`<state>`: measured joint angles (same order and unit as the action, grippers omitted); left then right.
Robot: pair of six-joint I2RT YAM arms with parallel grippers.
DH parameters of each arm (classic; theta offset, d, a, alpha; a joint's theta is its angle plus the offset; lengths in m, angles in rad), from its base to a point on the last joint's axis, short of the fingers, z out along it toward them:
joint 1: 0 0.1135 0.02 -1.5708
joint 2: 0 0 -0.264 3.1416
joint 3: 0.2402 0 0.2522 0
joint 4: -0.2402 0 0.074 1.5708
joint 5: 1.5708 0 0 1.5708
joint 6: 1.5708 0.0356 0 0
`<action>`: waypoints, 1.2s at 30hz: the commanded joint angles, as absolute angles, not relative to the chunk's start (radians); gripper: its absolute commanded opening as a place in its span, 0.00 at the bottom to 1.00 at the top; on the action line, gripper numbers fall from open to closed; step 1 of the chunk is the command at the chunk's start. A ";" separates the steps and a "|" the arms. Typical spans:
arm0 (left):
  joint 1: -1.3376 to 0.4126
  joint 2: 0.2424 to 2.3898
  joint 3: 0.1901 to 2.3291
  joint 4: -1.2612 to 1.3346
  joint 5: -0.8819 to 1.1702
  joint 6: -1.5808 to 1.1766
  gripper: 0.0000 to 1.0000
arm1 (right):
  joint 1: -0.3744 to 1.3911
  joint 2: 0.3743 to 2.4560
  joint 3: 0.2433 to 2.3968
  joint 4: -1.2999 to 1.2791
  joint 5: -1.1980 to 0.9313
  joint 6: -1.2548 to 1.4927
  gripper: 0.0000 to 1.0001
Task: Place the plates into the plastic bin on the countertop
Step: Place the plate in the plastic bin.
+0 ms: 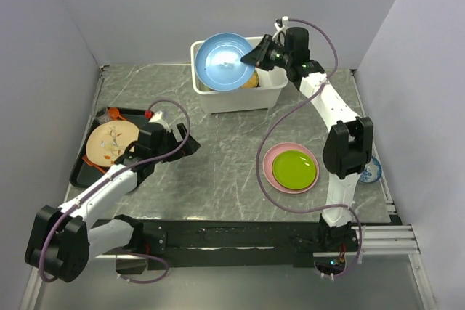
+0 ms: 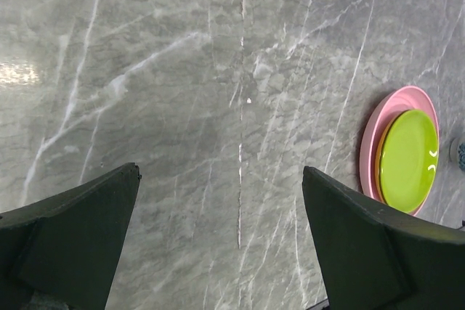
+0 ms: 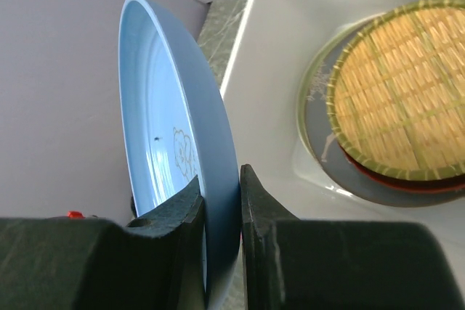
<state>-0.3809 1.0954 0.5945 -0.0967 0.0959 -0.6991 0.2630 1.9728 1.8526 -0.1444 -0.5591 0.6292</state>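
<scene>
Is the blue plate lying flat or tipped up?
Tipped up. The right gripper pinches the blue plate by its rim, standing it on edge at the plastic bin.

Countertop (image 1: 218, 157); bin (image 1: 240, 99), tray (image 1: 78, 172), pink plate (image 1: 268, 159).

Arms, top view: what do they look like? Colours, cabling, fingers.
Both are alike. The left arm and right arm have white links between bulky black joint housings. A grey-purple cable loops loosely along each. The left gripper and right gripper are matte black, with broad wedge-shaped fingers. No markings are legible. Both bolt to a black base rail.
</scene>
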 commanded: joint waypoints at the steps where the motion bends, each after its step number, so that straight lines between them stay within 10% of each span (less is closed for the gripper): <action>1: -0.377 1.124 0.650 -0.035 0.147 -0.677 0.99 | 0.236 1.979 1.898 -0.117 -0.540 0.652 0.00; 36: -0.377 1.118 0.623 -0.066 0.110 -0.680 0.99 | 0.224 2.295 2.148 -0.017 -0.491 0.742 0.00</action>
